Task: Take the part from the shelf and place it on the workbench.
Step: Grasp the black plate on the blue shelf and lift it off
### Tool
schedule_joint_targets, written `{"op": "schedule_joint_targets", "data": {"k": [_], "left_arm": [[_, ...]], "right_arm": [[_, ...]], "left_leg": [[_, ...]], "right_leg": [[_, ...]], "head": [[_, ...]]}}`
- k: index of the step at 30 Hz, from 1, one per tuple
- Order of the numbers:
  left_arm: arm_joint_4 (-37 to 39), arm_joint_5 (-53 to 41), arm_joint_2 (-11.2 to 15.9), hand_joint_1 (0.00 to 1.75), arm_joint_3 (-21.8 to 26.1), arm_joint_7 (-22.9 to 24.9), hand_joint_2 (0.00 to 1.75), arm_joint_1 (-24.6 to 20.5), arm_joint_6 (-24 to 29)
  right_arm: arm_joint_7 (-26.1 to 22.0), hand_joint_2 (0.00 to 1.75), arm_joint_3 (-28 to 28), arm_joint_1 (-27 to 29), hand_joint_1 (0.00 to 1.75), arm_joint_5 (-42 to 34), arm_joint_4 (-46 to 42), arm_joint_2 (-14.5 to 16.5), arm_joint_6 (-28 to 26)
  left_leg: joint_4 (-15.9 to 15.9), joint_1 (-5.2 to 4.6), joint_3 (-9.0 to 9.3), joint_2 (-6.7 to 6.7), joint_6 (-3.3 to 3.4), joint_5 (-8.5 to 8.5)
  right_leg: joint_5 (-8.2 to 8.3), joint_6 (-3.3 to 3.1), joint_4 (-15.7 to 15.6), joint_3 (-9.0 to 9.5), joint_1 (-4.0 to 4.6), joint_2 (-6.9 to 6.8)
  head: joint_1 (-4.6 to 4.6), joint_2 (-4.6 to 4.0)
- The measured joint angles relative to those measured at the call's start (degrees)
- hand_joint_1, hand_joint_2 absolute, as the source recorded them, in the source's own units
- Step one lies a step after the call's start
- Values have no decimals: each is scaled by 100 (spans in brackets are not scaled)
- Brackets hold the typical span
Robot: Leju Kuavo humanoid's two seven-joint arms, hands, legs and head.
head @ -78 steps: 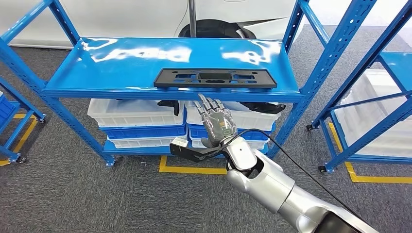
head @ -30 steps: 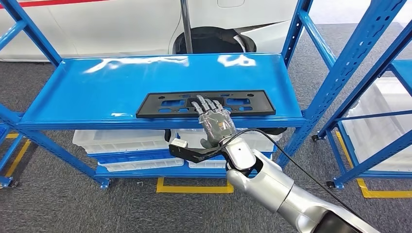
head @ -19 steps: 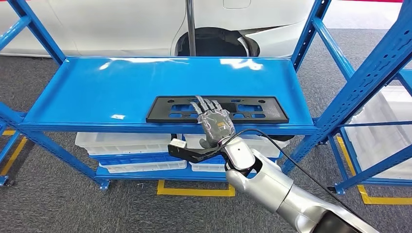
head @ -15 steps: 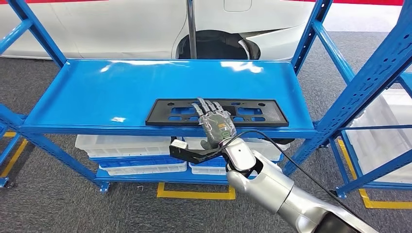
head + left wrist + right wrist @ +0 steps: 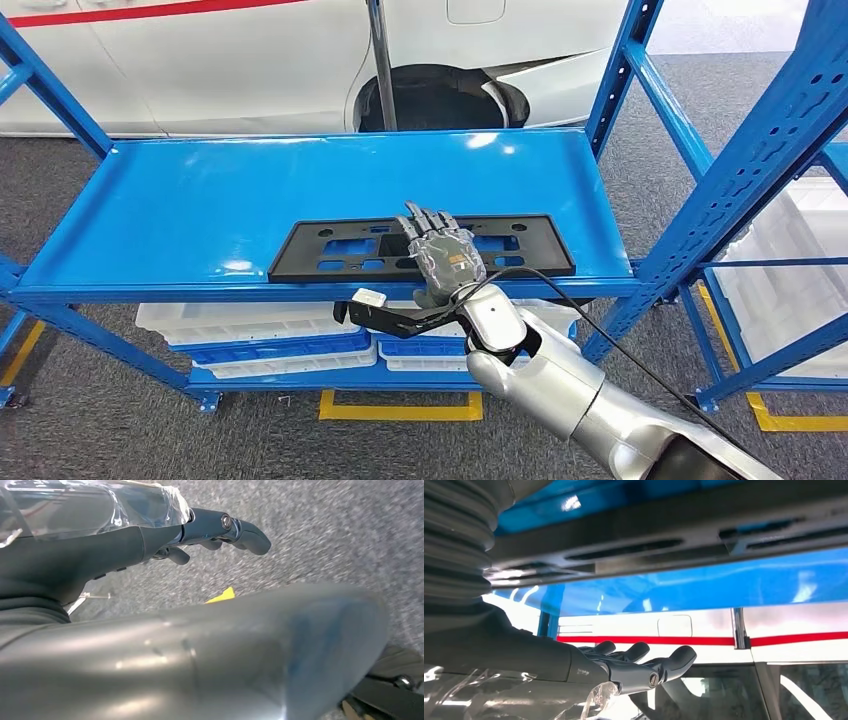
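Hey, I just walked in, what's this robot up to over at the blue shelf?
It is reaching for a flat black part that lies along the front edge of the blue shelf. The right robot hand is stretched out flat over the middle of the part, fingers apart, with no grip closed on it yet. The left robot hand hangs low over the grey carpet and holds nothing. The part is not yet lifted, so the carry to the workbench has not begun.

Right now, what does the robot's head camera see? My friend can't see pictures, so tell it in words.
The robot's right hand reaches out, fingers spread, over a flat black part lying at the front edge of a blue shelf. White bins sit on the level below, above the grey carpet, and a white car stands behind the shelf.
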Motion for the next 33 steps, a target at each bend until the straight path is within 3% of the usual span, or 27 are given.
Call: {"op": "schedule_joint_targets", "data": {"k": [1,3,6,13,17,21,25,33], "left_arm": [[1,11,2,0,1,-2,0,-4,-3],[3,28,1,0,0,-6,0,-11,-20],[4,18,-4,0,-1,-37,0,-8,-73],[4,22,3,0,-1,-108,0,-15,-97],[5,52,3,0,1,-149,0,-13,-102],[5,97,4,0,1,-183,0,-12,-101],[5,147,3,0,1,-196,0,-12,-101],[4,185,3,0,1,-250,0,-16,-101]], "right_arm": [[5,175,2,-7,0,-2,0,0,5],[11,175,5,-13,0,-9,1,-3,23],[11,175,13,-6,0,-33,1,-11,60],[12,175,15,-9,0,-72,1,-13,121],[93,175,19,-18,5,-259,2,-13,418],[327,175,51,-74,172,-560,68,-13,964],[510,175,75,-147,175,-800,244,-13,1203],[568,175,130,-227,175,-919,480,21,1164]], "left_leg": [[-408,-18,170,0,36,191],[-820,-46,344,3,69,316],[-858,-53,358,-9,24,290],[-854,-69,357,-20,77,258],[-853,-77,357,-20,86,262],[-854,-69,362,-19,89,266],[-855,-51,366,-19,88,269],[-860,-33,389,-15,84,268]], "right_leg": [[-32,23,1,37,10,6],[-81,51,16,55,36,14],[-105,18,24,47,55,5],[-104,54,-42,82,47,-13],[-98,79,-46,83,35,-14],[-96,80,-44,84,40,-15],[-96,80,-43,87,58,-15],[-99,77,-44,109,76,-13]], "head": [[0,0],[2,0],[8,0],[7,0],[7,0],[7,0],[7,0],[6,0]]}}
